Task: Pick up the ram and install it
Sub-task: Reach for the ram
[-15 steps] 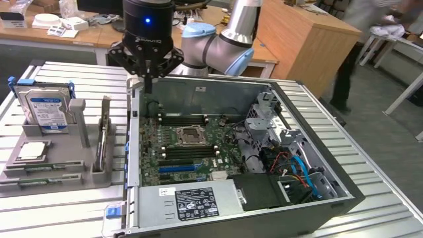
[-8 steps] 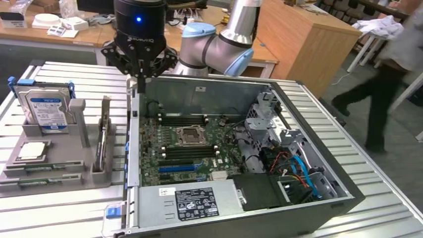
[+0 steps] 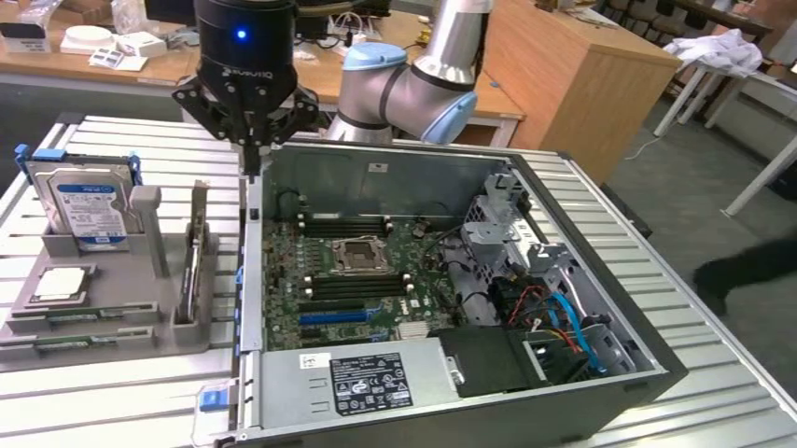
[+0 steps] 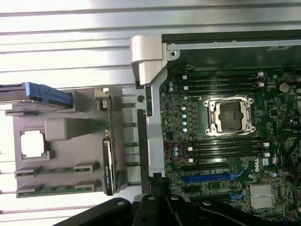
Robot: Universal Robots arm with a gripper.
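The gripper [image 3: 253, 166] hangs with its black fingers pressed together, points down, and nothing between them. It hovers over the case's wall on the exterior view's left, near the back corner, in the strip between the open computer case [image 3: 373, 177] and the grey holder [image 3: 125, 313]. In the wrist view the closed fingers [image 4: 159, 188] line up over that same wall edge. An expansion card is just beside this strip, apart from the gripper. It stands on its long edge in an upright slot at the side of the holder nearest the case, and the wrist view shows its thin green edge and a dark label [image 4: 108, 141]. Farther out on the holder, a silver-and-blue hard drive [image 3: 85, 210] stands upright in its blue bracket at the back, a square processor chip [image 3: 60, 285] lies flat in a recess, and two short green ram sticks stand on edge in slots along the front edge. Inside the case, the motherboard [image 3: 361, 280] carries an open processor socket [image 3: 361, 252], with black memory slots [image 3: 349, 224] on either side of it — none holding a stick — and blue slots [image 3: 334, 317] nearer the power supply [image 3: 361, 378]. Everything rests on a ribbed metal table [image 3: 112, 397].
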